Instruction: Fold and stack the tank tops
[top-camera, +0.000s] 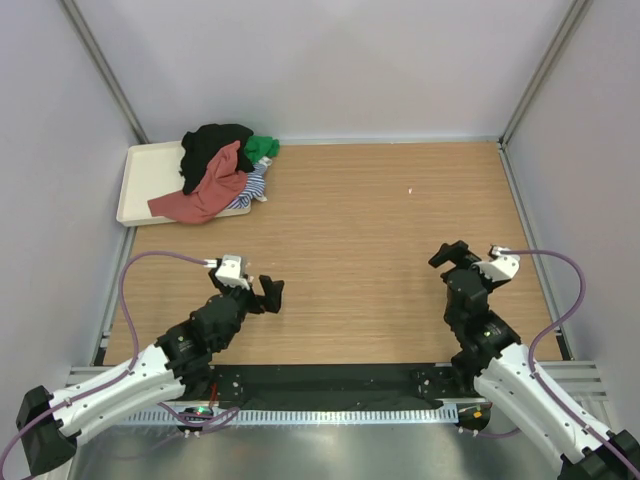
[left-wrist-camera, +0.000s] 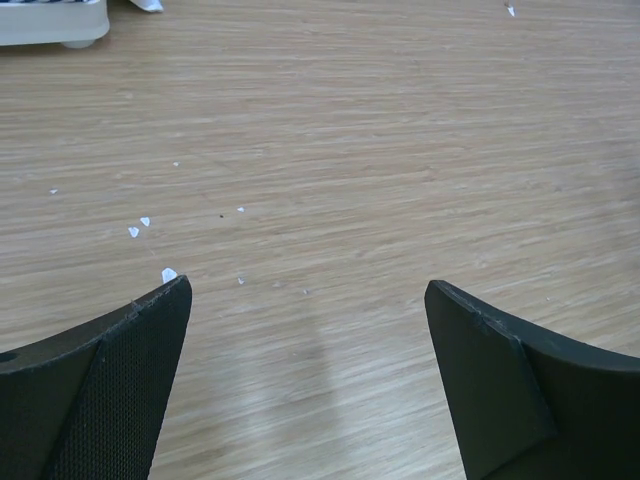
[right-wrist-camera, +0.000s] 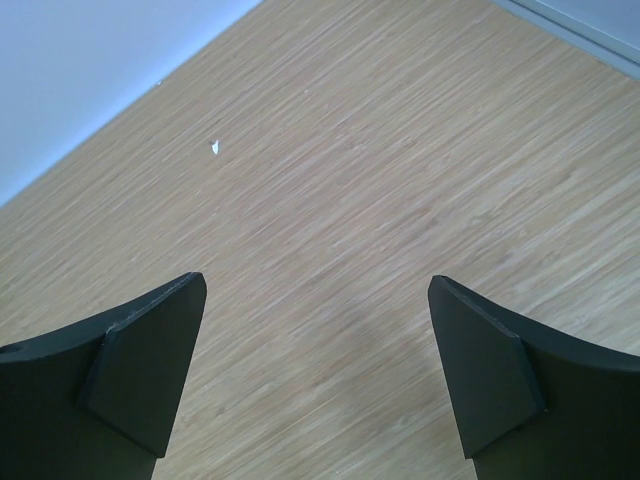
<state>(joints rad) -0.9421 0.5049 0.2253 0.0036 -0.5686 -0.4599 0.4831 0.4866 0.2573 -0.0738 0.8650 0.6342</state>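
Wooden desk (top-camera: 380, 230) w/ white tray (top-camera: 135, 190) at far-left corner; tank tops (top-camera: 215, 165) heaped on tray, spilling over its right edge onto desk; brick-red one (top-camera: 205, 192) in front, black one (top-camera: 215, 145) on top, green bit (top-camera: 264, 147) at right, striped one (top-camera: 254, 190) poking out below; left pincer (top-camera: 267, 294) wide open, nothing btwn fingers, over bare desk near front-left, well apart from pile; right pincer (top-camera: 452, 256) wide open too, holding nothing, at right side; few white specks (left-wrist-camera: 168, 274) on desk by left pincer.
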